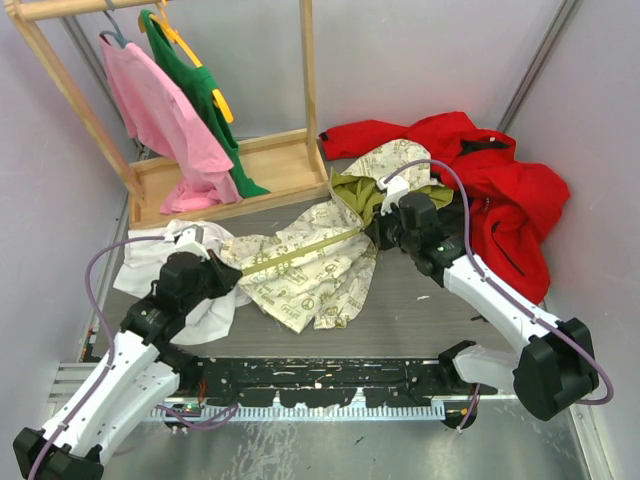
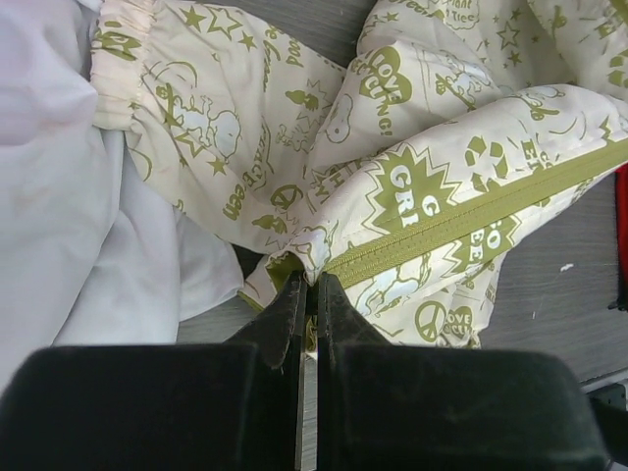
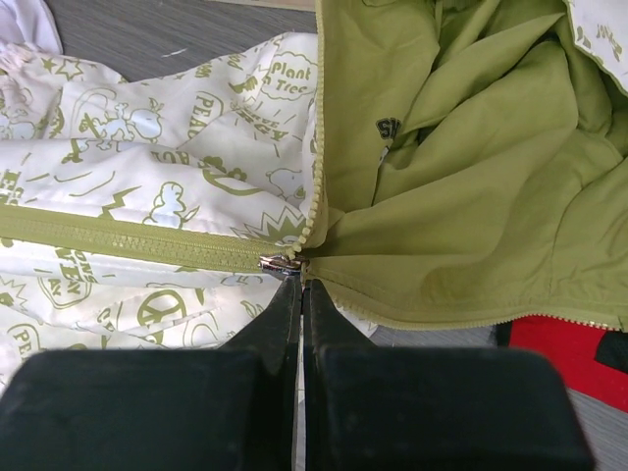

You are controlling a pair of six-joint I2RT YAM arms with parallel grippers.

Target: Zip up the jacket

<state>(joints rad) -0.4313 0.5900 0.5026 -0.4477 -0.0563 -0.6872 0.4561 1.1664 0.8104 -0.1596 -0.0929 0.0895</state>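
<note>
The jacket (image 1: 310, 265) lies stretched across the table, cream with olive prints outside, olive lining showing at its open collar end (image 1: 365, 190). Its olive zipper (image 1: 300, 252) runs closed from the bottom hem to partway up. My left gripper (image 2: 314, 285) is shut on the jacket's bottom hem at the zipper's lower end (image 2: 324, 270). My right gripper (image 3: 301, 280) is shut on the metal zipper pull (image 3: 280, 263), where the closed teeth (image 3: 128, 240) meet the open olive flaps (image 3: 442, 196). In the top view my right gripper (image 1: 378, 232) and left gripper (image 1: 222, 262) hold the zipper line taut between them.
A bright red jacket (image 1: 500, 190) lies at the back right, touching the olive hood. A plain white garment (image 1: 160, 265) lies under my left arm. A wooden rack (image 1: 230, 165) with pink and green shirts stands at the back left. Grey walls close in both sides.
</note>
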